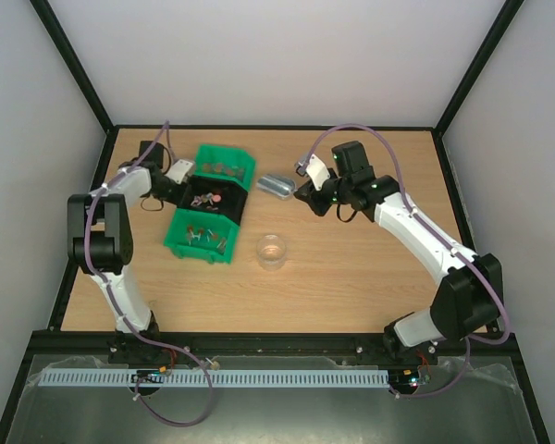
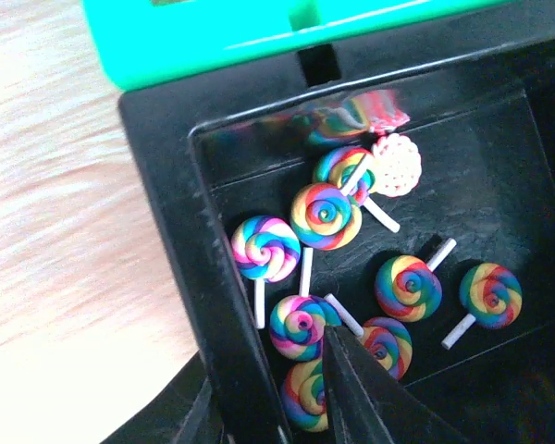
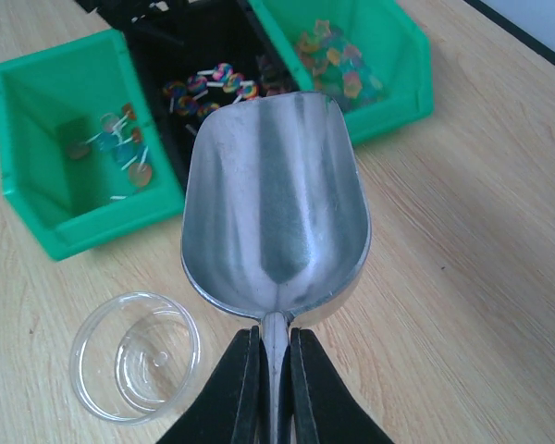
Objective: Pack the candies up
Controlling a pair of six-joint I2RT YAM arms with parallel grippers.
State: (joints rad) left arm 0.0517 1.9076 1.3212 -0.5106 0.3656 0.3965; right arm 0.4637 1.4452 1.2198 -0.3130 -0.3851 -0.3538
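We see the wooden table (image 1: pixel 351 268) with three open bins in a row on its left half. A green far bin (image 1: pixel 229 163) touches a black middle bin (image 1: pixel 231 205), which touches a green near bin (image 1: pixel 180 242).

The metal scoop (image 3: pixel 276 203) comes next in size. The right gripper (image 3: pixel 276 350) is clamped tight on its thin handle, and it holds the empty bowl level above the table, mouth toward the bins. From the right wrist, the bowl hides part of the black bin's near edge.

A small clear jar (image 1: pixel 271 251) stands upright and lidless on the table, near the green near bin but apart from it.

The left gripper (image 1: pixel 187 189) straddles the black bin's side wall, one finger inside and the other outside. One dark finger (image 2: pixel 370 398) touches a sweet with its tip. The other finger merges with the wall, so we cannot tell whether the jaws have closed on anything.

The candies (image 2: pixel 324 215) lie loose in all three bins. The black bin has rainbow swirl lollipops, the near bin brownish ones, and the far bin flat coloured pieces.
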